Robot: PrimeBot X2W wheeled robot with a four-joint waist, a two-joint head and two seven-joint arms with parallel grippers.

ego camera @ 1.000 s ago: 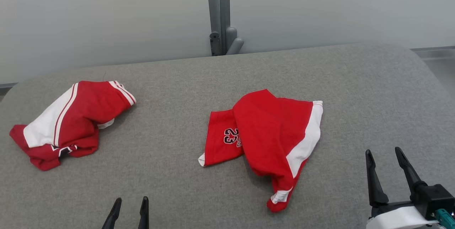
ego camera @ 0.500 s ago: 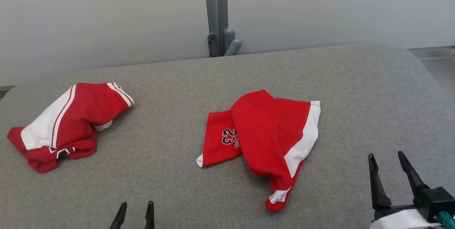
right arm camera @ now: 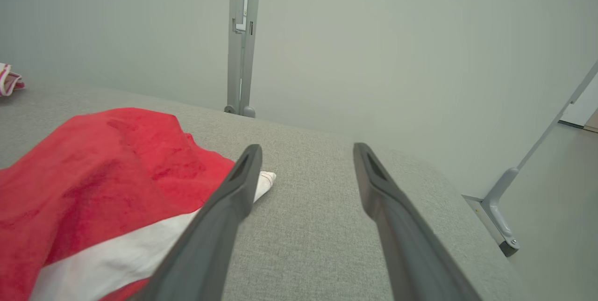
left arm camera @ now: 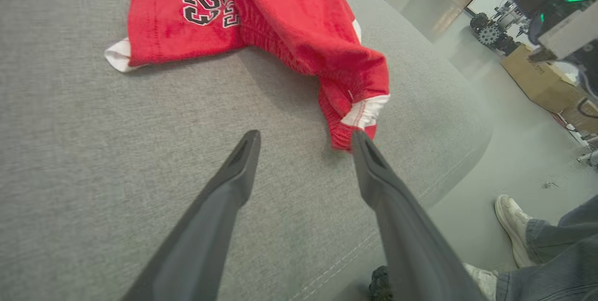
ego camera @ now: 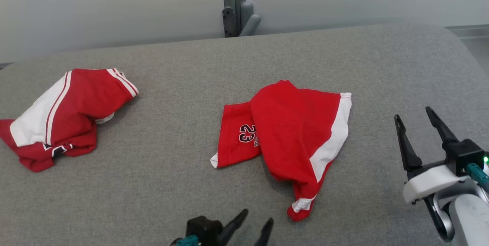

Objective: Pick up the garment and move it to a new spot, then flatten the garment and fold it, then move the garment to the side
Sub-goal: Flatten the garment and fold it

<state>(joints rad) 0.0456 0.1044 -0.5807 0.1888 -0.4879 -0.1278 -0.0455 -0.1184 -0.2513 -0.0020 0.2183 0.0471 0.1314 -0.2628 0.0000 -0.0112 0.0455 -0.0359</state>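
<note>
While the crumpled red jersey shorts (ego camera: 290, 139), with white side panels and a black number 23, lie ungripped in the middle of the grey fabric-covered table (ego camera: 172, 192), both arms flank them with fingers spread wide and empty. The left gripper (ego camera: 256, 217) sits at the near edge. In its wrist view one fingertip is just beside the bunched red-and-white hem corner (left arm camera: 359, 114) that juts toward the robot; whether it touches I cannot tell. That loose corner looks the easiest place to pinch, which I judge explains the approach. The right gripper (ego camera: 413, 114) hovers off the garment's right side, near the white stripe, apparently placed to take a second hold so the cloth lifts from two points rather than dragging in a heap. A second red and white garment (ego camera: 65, 112) lies well apart at the left, leaving bare table between.
</note>
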